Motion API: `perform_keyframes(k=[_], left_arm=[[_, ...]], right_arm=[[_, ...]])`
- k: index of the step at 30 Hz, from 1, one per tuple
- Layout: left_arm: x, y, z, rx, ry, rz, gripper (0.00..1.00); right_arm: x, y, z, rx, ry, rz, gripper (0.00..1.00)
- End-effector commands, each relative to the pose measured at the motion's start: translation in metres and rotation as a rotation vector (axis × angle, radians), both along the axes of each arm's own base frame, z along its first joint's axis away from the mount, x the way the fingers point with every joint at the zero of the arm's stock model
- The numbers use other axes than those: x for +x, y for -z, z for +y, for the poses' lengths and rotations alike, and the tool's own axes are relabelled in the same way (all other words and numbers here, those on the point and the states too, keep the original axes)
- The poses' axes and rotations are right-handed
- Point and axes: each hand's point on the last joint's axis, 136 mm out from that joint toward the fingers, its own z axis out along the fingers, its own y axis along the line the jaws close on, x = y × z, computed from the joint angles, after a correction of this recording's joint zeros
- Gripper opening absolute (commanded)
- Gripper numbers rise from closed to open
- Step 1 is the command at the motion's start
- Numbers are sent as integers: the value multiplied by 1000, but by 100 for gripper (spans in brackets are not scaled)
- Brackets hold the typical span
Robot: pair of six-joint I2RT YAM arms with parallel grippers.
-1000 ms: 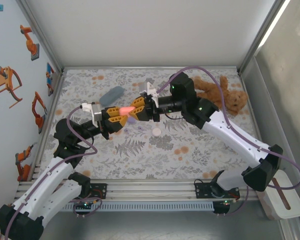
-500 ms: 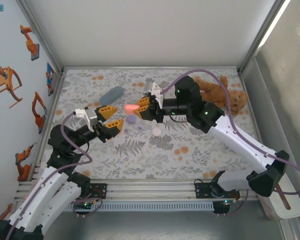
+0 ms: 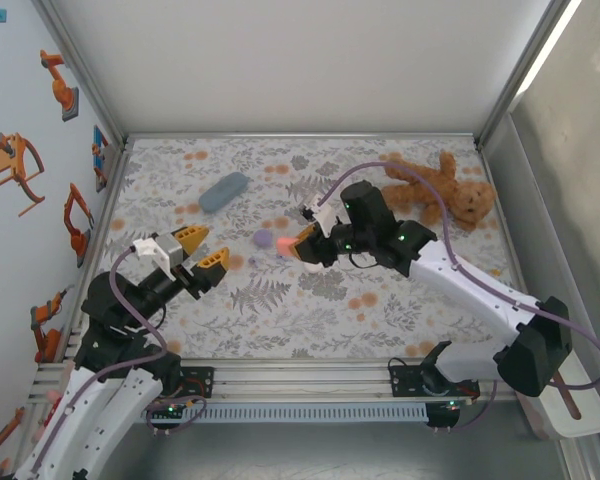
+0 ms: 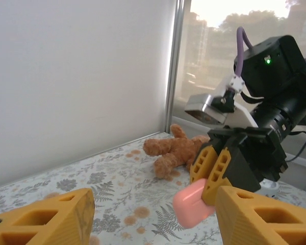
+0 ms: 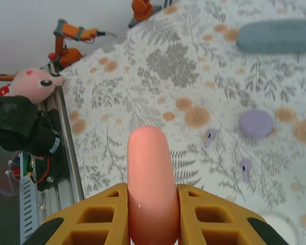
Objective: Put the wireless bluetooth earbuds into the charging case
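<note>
Jutting from the right tool (image 5: 153, 191), the pink case (image 5: 148, 158) points lengthwise outward.

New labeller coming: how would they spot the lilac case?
On the floral table, find the right gripper, shut on a salmon-pink case. Just left of it in the top view lies the lilac case: small and round, unlike the long blue-grey case farther back.
</note>
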Motion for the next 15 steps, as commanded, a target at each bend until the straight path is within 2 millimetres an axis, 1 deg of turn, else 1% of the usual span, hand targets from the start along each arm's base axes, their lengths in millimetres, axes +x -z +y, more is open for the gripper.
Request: perform_keyframes(k=[1, 9, 15], left_arm=[[5, 14, 8, 21, -61, 29, 63], [4, 13, 7, 15, -53, 31, 63], [6, 11, 5, 14, -43, 29, 64]], right_arm=[[-2, 24, -7, -41, 45, 91, 20], [-13, 95, -7, -153, 25, 289, 19], [-15, 140, -4, -214, 19, 402, 19]])
